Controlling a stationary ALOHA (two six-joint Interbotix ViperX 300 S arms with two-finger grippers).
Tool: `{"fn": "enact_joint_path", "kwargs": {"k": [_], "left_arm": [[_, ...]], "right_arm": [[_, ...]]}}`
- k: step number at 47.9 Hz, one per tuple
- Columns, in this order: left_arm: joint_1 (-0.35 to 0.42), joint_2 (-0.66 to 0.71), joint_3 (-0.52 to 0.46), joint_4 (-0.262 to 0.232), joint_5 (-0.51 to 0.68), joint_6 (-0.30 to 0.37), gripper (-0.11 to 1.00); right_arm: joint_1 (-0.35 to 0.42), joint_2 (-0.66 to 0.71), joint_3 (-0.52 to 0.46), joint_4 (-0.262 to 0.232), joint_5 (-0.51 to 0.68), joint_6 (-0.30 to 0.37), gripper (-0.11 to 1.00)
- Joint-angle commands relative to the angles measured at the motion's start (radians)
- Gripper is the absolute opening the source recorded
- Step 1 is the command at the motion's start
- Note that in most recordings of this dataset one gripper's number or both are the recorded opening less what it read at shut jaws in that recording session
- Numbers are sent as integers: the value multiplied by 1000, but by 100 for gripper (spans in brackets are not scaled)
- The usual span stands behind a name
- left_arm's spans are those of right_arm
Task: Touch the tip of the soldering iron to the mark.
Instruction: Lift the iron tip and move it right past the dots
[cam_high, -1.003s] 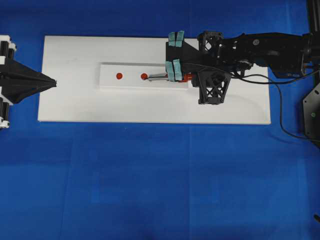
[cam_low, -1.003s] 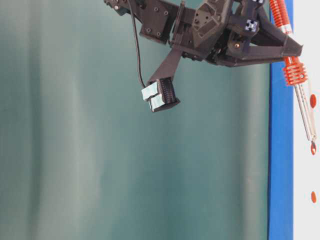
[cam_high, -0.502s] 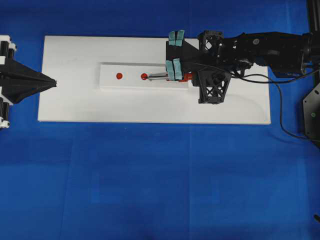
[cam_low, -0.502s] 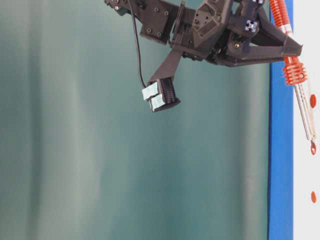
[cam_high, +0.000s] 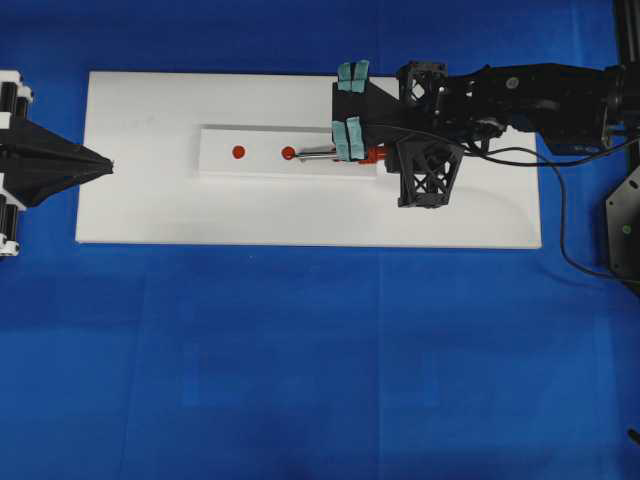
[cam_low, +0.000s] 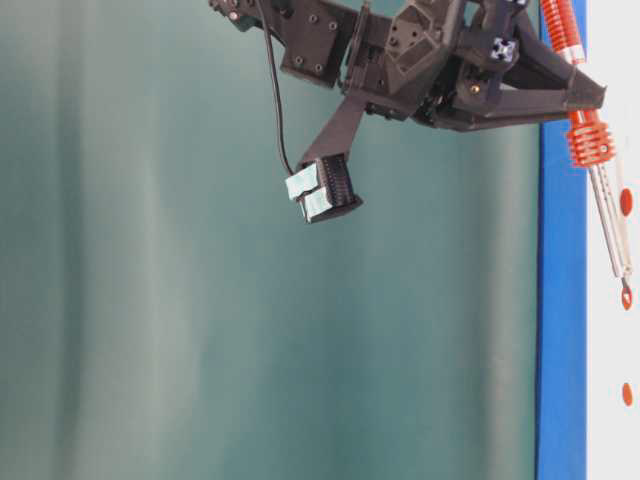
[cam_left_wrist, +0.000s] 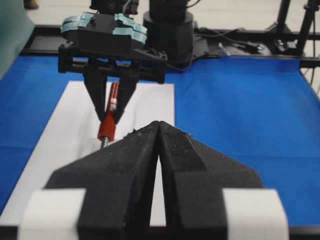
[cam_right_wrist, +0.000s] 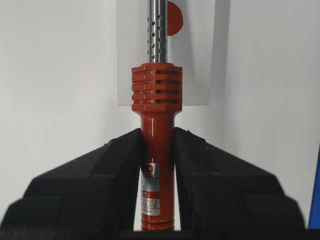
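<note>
Two red marks on a white strip (cam_high: 285, 153) from overhead: left mark (cam_high: 238, 152) clear, right mark (cam_high: 288, 153) met by the iron (cam_high: 325, 152). Iron lying along the strip, handle under the right pincer (cam_high: 350, 140), tip at the right mark's edge. Held low and nearly flat, probably so only the tip reaches down. Strip centred on a white board (cam_high: 150, 200) on the blue counter (cam_high: 300, 350). Left pincer (cam_high: 95, 165) parked at the board's left end, well apart from the marks, out of the way.

From table level, turned sideways: iron (cam_low: 605, 200) slanting toward the board, dark tip on or just off a mark (cam_low: 626, 297); contact probable, not certain. Another mark (cam_low: 627, 394) beyond, untouched.

From the left wrist: left pincer (cam_left_wrist: 157, 150) with jaws pressed together, holding nothing. Past it, right pincer (cam_left_wrist: 111, 95) gripping the iron (cam_left_wrist: 110, 115), handle angled down at the board.

From the right wrist: pincer (cam_right_wrist: 157, 145) clamped narrow on the orange handle below its ribbed collar, a grip well forward, yet away from the hot end. Shaft of the iron (cam_right_wrist: 156, 75) running up across the mark (cam_right_wrist: 173, 18); tip itself out of frame.
</note>
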Motion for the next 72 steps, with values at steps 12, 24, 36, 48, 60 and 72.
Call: {"fn": "enact_joint_path", "kwargs": {"k": [12,24,36,48,60,72], "left_arm": [[0,8,-11,2,-6,-2,0],[0,9,-9,2,-5,0,0],[2,8,-9,3,-5,0,0],[0,8,-11,2,-6,0,0],[0,8,-11,2,-5,0,0],[0,8,-11,2,-6,-2,0]], "right_arm": [[-3,-14,-11,0,-2,0,6],[-3,-12,-12,0,-2,2,6],[-2,-12,-11,0,-2,2,6],[-3,-31,-20,0,6,2,6],[-3,-132,-63,-8,69,0,6],[-3,-218,-114,-55,167,2,6]]}}
